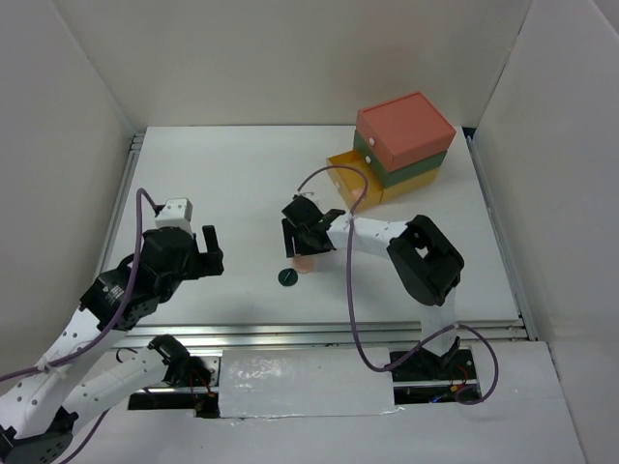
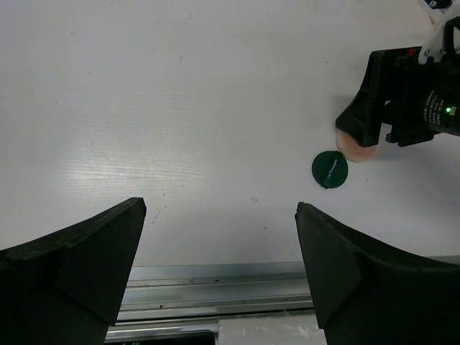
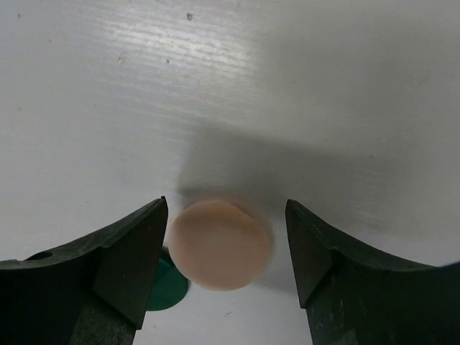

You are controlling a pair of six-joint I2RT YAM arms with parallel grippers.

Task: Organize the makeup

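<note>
Left gripper [image 2: 219, 237]: spread wide with nothing between the fingers, hanging over bare table [image 1: 222, 184], well to the left of both small items.
Dark green disc [image 1: 287, 277]: flat on the table, just beside the compact on its near-left side; touching or narrowly apart, cannot tell which. Outside both pairs of fingers.
Peach compact [image 3: 221, 244]: flat on the table near its middle, straight below the right wrist camera and centred in the gap between the two fingers. Round, so no long axis to line up with.
Right gripper [image 1: 308, 237]: open, straddling the compact with one finger on each side and a thin strip of table showing between pad and rim; low over it, contact not visible.
Drawer box [image 1: 401, 145]: at the far right of the table, well apart from the compact, behind the right arm's reach line.
Nearer arm: the right, by a wide margin.
Likely next step: probably closing straight inward on the compact's rim, minding the disc beside the left-hand finger.
</note>
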